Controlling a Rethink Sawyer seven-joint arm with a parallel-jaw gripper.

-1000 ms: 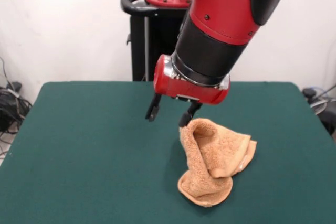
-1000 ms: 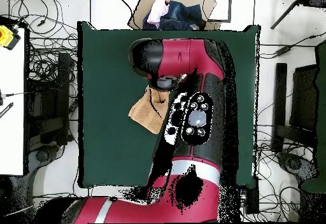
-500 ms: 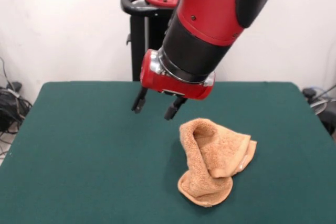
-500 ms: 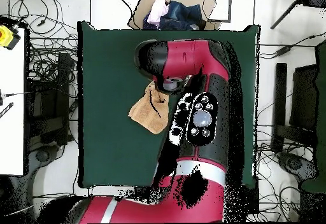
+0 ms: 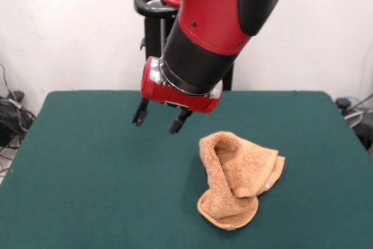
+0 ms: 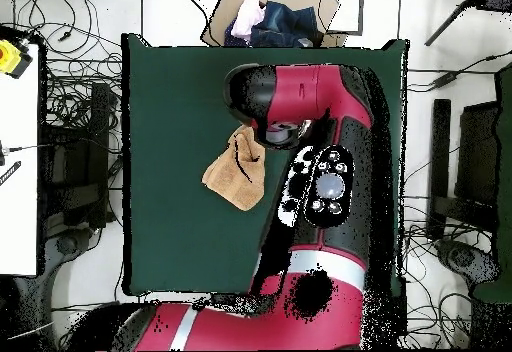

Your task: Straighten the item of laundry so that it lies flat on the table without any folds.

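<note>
Meanwhile, the end effector, fingers spread and holding nothing, has drawn sideways away from the crumpled towel, which sits heaped in folds on the green desk — the straightening evidently remains undone.

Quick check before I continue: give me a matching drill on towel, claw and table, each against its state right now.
Column one:
1. towel
2. claw
3. table

Column two:
A. dark green, bare over most of its top
B. open, empty, hanging above the cloth surface
C. bunched in a folded heap, not flat

Pairs: 1-C, 2-B, 3-A
</note>
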